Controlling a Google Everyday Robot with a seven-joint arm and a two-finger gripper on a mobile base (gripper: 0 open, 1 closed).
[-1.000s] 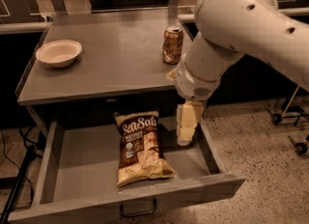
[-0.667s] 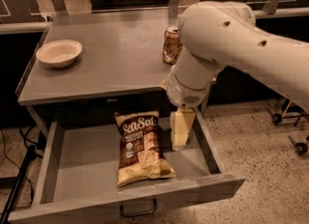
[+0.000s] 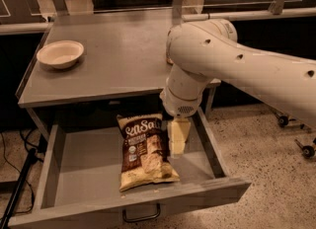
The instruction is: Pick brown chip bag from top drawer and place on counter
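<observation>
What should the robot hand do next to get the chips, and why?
Probably slide the gripper sideways until it is over the chip bag. It hangs inside the open drawer beside the bag's edge, not above it, so it likely can't grab it yet.

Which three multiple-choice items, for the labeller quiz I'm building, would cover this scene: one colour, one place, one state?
1. The bowl is: A) pale cream B) blue C) black.
2. The chip bag lies: A) in the bowl B) in the drawer C) on a shelf.
3. The drawer is: A) shut B) removed C) open.

1 A: its rim and inside look cream.
2 B: it lies flat on the drawer floor, and the gripper hangs close beside it.
3 C: it is pulled out with its inside exposed.
</observation>
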